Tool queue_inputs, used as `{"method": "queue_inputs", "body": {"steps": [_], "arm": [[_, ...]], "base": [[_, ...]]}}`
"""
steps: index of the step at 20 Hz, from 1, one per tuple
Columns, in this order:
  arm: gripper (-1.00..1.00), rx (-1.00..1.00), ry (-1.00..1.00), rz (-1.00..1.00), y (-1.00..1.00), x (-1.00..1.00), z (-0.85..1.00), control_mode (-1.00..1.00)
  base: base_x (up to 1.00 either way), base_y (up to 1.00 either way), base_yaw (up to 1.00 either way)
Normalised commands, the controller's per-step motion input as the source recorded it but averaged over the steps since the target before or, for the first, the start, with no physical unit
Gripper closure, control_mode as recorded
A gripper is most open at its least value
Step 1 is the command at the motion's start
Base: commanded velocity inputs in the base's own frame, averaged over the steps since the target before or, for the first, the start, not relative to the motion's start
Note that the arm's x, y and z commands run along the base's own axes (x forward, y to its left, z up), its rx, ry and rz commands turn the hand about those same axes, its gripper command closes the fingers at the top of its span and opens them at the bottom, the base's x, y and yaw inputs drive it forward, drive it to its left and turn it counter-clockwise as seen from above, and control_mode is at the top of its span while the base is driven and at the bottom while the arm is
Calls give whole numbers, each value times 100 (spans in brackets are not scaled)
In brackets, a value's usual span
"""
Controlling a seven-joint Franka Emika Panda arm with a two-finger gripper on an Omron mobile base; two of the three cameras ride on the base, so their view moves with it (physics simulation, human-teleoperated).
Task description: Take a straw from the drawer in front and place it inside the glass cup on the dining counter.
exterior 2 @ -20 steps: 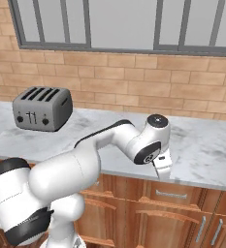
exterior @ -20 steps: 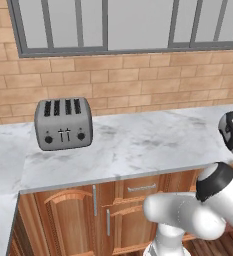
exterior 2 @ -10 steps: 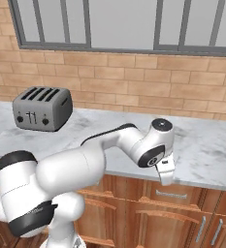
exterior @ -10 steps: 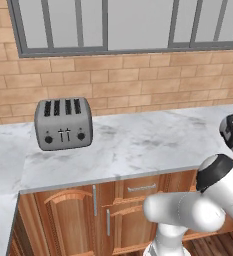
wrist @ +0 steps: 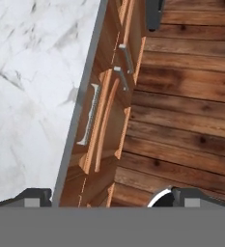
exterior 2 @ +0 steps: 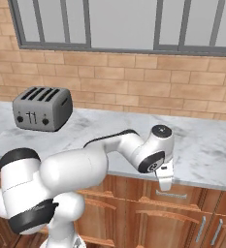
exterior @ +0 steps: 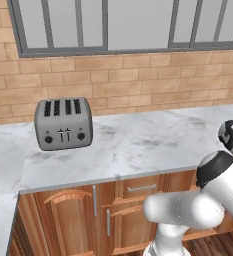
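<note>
**Hand view: drawer shut, fingers spread**

Your gripper (wrist: 111, 197) hangs over the edge of the veined marble worktop (wrist: 32, 87), fingers (wrist: 34, 195) spread wide with nothing between them. Under that edge sits the drawer (wrist: 102, 120), brown wood with a recessed panel and a slim silver bar handle (wrist: 88, 120), apparently closed. In the right base view the gripper (exterior 2: 165, 181) points down just above the drawer (exterior 2: 175, 193). A boxy grey four-slot toaster (exterior: 63, 123) stands against the brick wall (exterior: 138, 85).

Closed drawer (wrist: 100, 126) with silver bar handle (wrist: 88, 116) under marble worktop (wrist: 32, 87), above wooden floor (wrist: 181, 106).
</note>
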Motion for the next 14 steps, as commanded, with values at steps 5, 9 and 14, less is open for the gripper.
{"method": "queue_inputs", "body": {"steps": [5, 9, 14], "arm": [[-100, 0, 0, -6, -6, -4, -20, -100], [-100, 0, 0, -6, -4, -9, -18, -100], [-100, 0, -1, -4, -5, -11, -15, -100]], "base": [[0, 0, 0], [0, 0, 0], [0, 0, 0]]}}
